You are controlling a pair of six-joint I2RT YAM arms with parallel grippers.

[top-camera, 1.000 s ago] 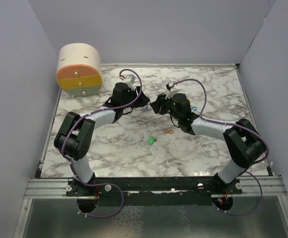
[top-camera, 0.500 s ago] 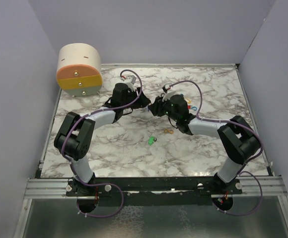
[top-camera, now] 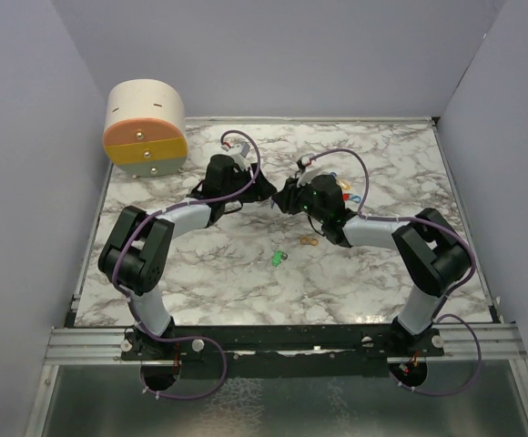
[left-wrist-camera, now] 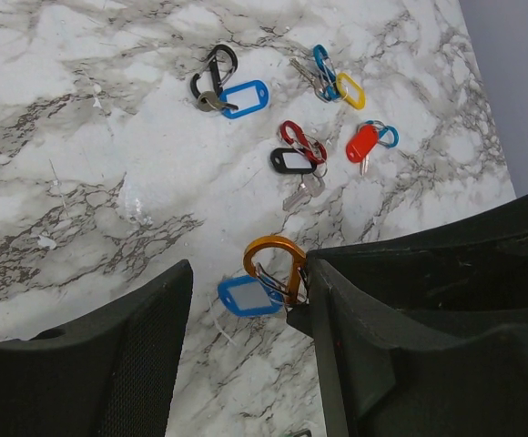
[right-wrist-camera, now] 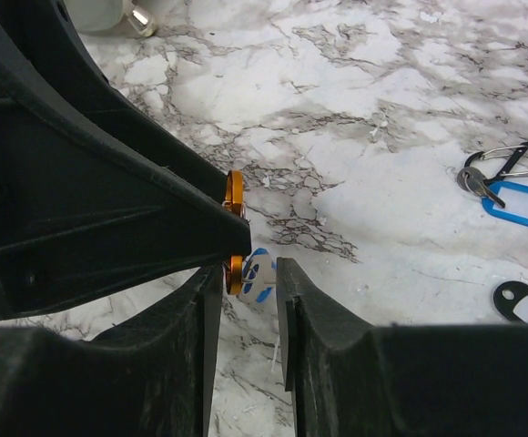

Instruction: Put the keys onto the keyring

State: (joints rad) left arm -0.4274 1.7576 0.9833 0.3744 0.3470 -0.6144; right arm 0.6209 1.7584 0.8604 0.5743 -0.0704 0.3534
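Observation:
My right gripper [top-camera: 284, 197] [right-wrist-camera: 250, 278] is closing on the lower part of an orange carabiner clip [right-wrist-camera: 234, 191] with a blue tag [right-wrist-camera: 260, 270] hanging from it, held upright above the table. My left gripper [top-camera: 266, 190] [left-wrist-camera: 248, 273] is open. The clip [left-wrist-camera: 273, 242] and its tag [left-wrist-camera: 248, 297] sit just inside the left gripper's right finger [left-wrist-camera: 401, 364]. Other tagged keys lie on the marble: a blue tag on a black clip [left-wrist-camera: 244, 97], a black tag on a red clip [left-wrist-camera: 293, 160], a red one [left-wrist-camera: 362, 143], and blue and yellow loops [left-wrist-camera: 339, 82]. A green key [top-camera: 278, 259] lies nearer.
A round cream and orange drawer box [top-camera: 146, 127] stands at the back left corner. A small orange loop [top-camera: 309, 241] lies near the green key. Grey walls close in the marble table [top-camera: 191, 273] on three sides. The left finger [right-wrist-camera: 109, 200] fills the right wrist view's left.
My right gripper has moved only slightly left, and the two grippers' tips are still close together. The left arm has barely moved.

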